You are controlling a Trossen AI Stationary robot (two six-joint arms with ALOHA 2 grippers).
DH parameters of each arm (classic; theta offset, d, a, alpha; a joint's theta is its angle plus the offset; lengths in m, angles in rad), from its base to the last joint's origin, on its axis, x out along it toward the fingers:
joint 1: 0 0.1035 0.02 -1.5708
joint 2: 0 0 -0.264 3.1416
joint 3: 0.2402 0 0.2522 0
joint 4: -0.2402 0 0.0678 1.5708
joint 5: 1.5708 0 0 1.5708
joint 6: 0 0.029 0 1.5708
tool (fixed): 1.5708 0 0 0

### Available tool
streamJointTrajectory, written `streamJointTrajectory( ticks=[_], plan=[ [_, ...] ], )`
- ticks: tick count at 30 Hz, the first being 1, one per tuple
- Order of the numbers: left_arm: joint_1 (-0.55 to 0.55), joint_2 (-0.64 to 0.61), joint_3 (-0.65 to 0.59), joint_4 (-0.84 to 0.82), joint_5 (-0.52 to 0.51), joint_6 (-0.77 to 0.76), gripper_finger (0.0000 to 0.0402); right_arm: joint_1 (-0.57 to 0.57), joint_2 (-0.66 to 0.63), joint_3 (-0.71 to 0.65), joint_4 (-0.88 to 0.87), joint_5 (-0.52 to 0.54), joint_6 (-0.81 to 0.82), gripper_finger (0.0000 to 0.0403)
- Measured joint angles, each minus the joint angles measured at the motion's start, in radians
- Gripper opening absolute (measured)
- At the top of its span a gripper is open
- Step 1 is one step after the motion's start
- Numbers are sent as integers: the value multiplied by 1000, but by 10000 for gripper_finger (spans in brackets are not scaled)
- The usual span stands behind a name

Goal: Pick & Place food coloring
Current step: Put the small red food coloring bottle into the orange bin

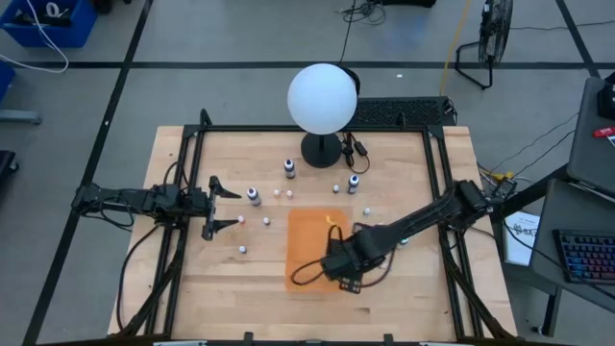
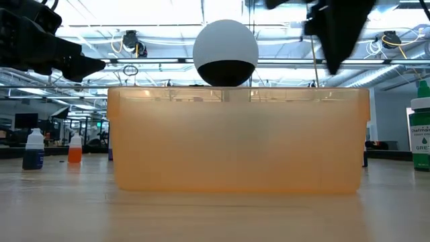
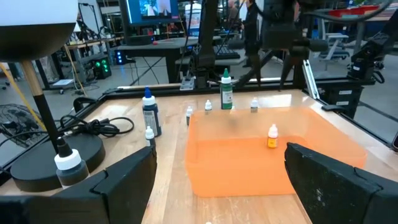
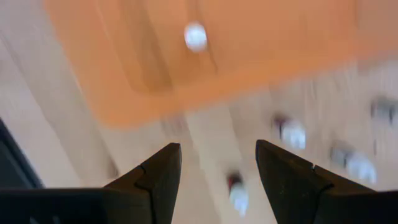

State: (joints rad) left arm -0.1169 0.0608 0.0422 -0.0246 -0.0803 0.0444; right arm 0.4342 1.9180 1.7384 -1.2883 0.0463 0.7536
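Bottles of food coloring (image 1: pixel 255 196) stood scattered on the table (image 1: pixel 183 288) beside the orange bin (image 1: pixel 312 252), one small one (image 3: pixel 272 136) already inside. They looked light, rigid and tippy; best pinched at the body under the cap. Right gripper (image 4: pixel 217 165) hovered above the bin's edge, fingers parted, empty. Left gripper (image 1: pixel 223 204) waited wide open near a dark bottle. Room was ample, though the lamp (image 1: pixel 322 101) crowded the far side.

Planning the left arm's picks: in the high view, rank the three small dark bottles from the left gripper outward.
1. First bottle, beside the left gripper.
2. Second bottle, left of black lamp base.
3. Third bottle, right of it.
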Motion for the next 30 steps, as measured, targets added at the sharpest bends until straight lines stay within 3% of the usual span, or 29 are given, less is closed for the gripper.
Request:
streamJointTrajectory(
  ticks=[5,11,30],
  plan=[
    [0,0,0,0,0,0,351,79,-16,0,-92,0,154,194],
    [0,0,0,-1,0,0,351,156,-16,-45,-117,2,231,194],
    [0,0,0,-1,0,0,351,127,-16,-313,-18,-11,141,189]
  ],
)
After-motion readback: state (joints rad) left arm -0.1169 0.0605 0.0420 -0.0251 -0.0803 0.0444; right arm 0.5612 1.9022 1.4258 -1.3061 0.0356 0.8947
